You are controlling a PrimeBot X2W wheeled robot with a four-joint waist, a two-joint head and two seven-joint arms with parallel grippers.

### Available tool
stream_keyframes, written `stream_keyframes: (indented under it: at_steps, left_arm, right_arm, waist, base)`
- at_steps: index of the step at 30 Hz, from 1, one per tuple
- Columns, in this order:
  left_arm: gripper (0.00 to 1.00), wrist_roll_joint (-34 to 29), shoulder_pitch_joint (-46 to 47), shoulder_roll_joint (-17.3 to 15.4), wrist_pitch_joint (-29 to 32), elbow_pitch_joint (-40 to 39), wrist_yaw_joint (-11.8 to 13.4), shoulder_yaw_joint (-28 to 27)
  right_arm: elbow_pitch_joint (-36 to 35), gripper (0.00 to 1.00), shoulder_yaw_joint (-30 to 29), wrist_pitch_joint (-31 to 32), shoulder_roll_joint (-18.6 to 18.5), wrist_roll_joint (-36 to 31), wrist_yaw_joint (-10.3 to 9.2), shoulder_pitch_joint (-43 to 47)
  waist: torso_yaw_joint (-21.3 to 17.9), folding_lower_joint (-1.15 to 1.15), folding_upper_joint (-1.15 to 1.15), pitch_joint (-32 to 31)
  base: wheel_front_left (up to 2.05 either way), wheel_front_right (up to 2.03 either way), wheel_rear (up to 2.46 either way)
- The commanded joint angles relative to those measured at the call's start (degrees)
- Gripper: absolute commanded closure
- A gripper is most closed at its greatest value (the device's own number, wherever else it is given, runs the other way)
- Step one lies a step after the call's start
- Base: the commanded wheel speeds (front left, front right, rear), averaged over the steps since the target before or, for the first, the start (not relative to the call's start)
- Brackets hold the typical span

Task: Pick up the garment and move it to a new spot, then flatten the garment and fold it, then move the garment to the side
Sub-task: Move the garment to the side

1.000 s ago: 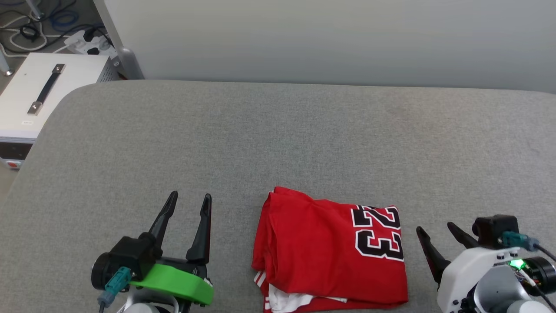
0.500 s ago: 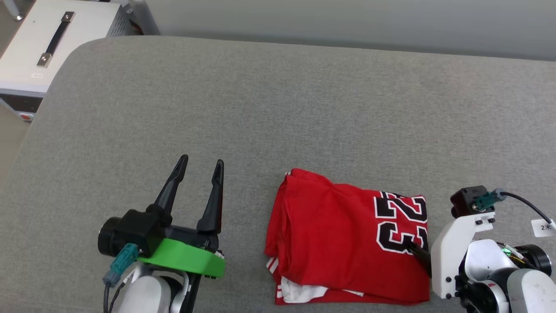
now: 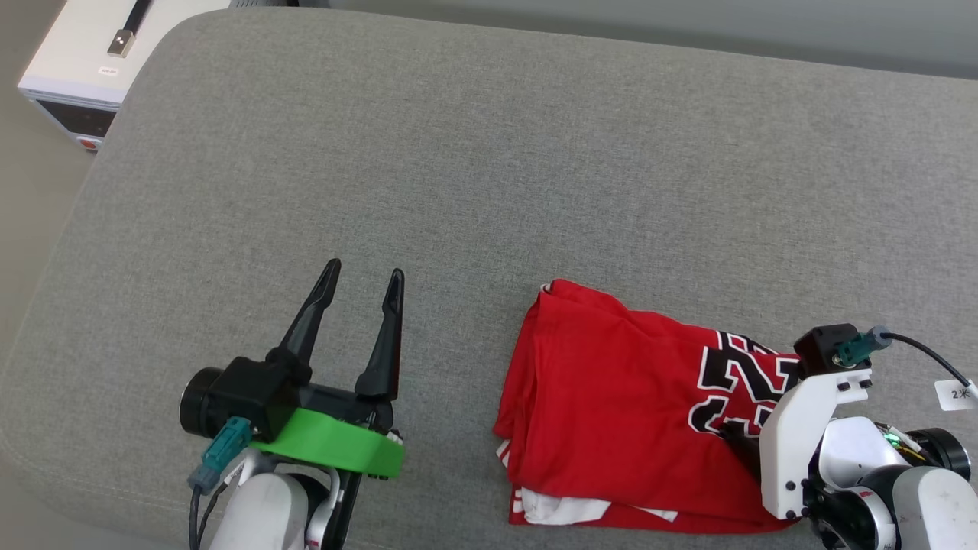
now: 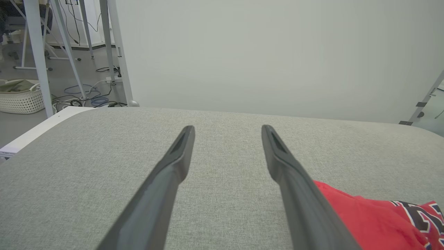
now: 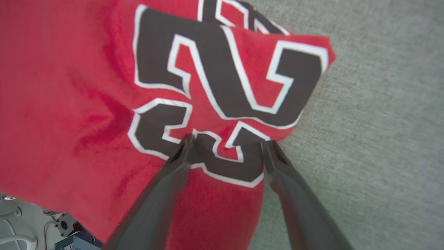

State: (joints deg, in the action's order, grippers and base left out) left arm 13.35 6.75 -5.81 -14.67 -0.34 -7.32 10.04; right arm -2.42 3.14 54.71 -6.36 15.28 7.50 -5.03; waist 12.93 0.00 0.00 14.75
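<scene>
Both wide open: L gripper [image 3: 364,269] empty, R gripper [image 5: 227,142] tips on garment [image 5: 69,86].

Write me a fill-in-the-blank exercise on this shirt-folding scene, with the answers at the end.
1. The folded garment is mainly ____ in colour.
2. Its black numerals are edged in ____.
3. The right gripper, over the numerals, has its jaws ____.
4. The left gripper, above the bare grey padding, holds ____.
Answers: red; white; open; nothing.

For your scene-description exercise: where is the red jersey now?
Head view, lower right: the garment lies folded on the grey padded surface, the right gripper poised at its numbered end.
</scene>
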Motion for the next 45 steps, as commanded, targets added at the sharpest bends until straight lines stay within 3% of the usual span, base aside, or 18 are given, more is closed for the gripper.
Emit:
stream_keyframes:
  at_steps: [1, 2, 3, 11, 14, 18, 19, 27, 33, 36, 40, 45]
  left_arm:
    - [0.0, -0.3, 1.1, 0.2, -0.3, 0.2, -0.2, 0.0]
    - [0.0, -0.3, 1.2, 0.2, -0.3, 0.2, -0.2, 0.0]
    - [0.0, -0.3, 1.2, 0.2, -0.3, 0.3, -0.2, 0.1]
    - [0.0, 0.0, 0.8, -0.1, -0.3, 1.2, -0.2, 0.4]
    - [0.0, 0.4, 0.5, -0.5, -0.3, 1.5, -0.2, 0.9]
    - [0.0, 1.2, -0.1, -1.1, -0.3, 1.8, -0.2, 1.7]
    - [0.0, 1.3, -0.5, -1.4, -0.3, 2.0, -0.2, 2.2]
    - [0.0, 1.2, -1.6, -3.2, -0.3, 3.0, -0.2, 5.8]
    - [0.0, 0.8, 0.0, -4.1, -0.3, 1.8, -0.2, 8.5]
    - [0.0, 0.3, 1.6, -4.5, -0.3, 1.1, -0.2, 9.9]
    - [0.0, -0.8, 4.7, -5.5, -0.3, -0.1, -0.2, 12.0]
    - [0.0, -2.3, 9.5, -6.9, -0.3, -2.3, -0.2, 12.9]
  right_arm:
    - [2.6, 0.43, 1.4, -0.2, 0.3, 0.5, -0.01, -0.2]
    - [3.0, 0.63, 1.7, -0.6, 0.0, 0.6, -0.01, -0.2]
    - [3.5, 1.0, 2.3, -1.1, -0.4, 0.7, -0.01, -0.2]
    - [3.9, 1.0, 5.3, -8.8, -4.4, 1.3, -0.01, -2.7]
    - [2.5, 1.0, 7.6, -10.9, -8.0, 1.1, -0.01, -3.4]
    - [-0.3, 1.0, 12.5, -13.2, -15.1, 1.2, -0.01, -4.4]
    - [-1.2, 1.0, 14.8, -13.9, -19.0, 1.7, -0.01, -5.0]
    - [-3.5, 1.0, 21.8, -17.9, -32.6, 3.9, -0.01, -7.3]
    - [-3.8, 1.0, 26.8, -19.9, -43.0, 4.6, -0.01, -10.7]
    - [-3.4, 1.0, 27.4, -20.8, -46.5, 4.4, -0.01, -12.8]
    - [-0.5, 1.0, 25.5, -23.7, -48.7, 3.7, -0.01, -15.5]
    - [6.5, 1.0, 19.7, -29.7, -47.5, 1.8, -0.01, -20.0]
  waist:
    - [0.3, 0.0, 0.0, 0.3]
    - [0.3, 0.0, 0.0, 0.2]
    - [0.2, 0.0, 0.0, 0.2]
    - [-1.7, 0.0, 0.0, -1.7]
    - [-3.0, 0.0, 0.0, -2.8]
    - [-5.5, 0.0, 0.0, -4.2]
    - [-7.0, 0.0, 0.0, -4.7]
    - [-14.1, 0.0, 0.0, -5.7]
    - [-20.2, 0.0, 0.0, -2.4]
    - [-22.8, 0.0, 0.0, 0.3]
    - [-25.6, 0.0, 0.0, 5.1]
    - [-28.2, 0.0, 0.0, 12.0]
  base:
    - [0.0, 0.0, 0.0]
    - [0.0, 0.0, 0.0]
    - [0.0, 0.0, 0.0]
    - [0.0, 0.0, 0.0]
    - [0.0, 0.0, 0.0]
    - [0.0, 0.0, 0.0]
    - [0.0, 0.0, 0.0]
    - [0.0, 0.0, 0.0]
    - [0.0, 0.0, 0.0]
    - [0.0, 0.0, 0.0]
    - [0.0, 0.0, 0.0]
    - [0.0, 0.0, 0.0]
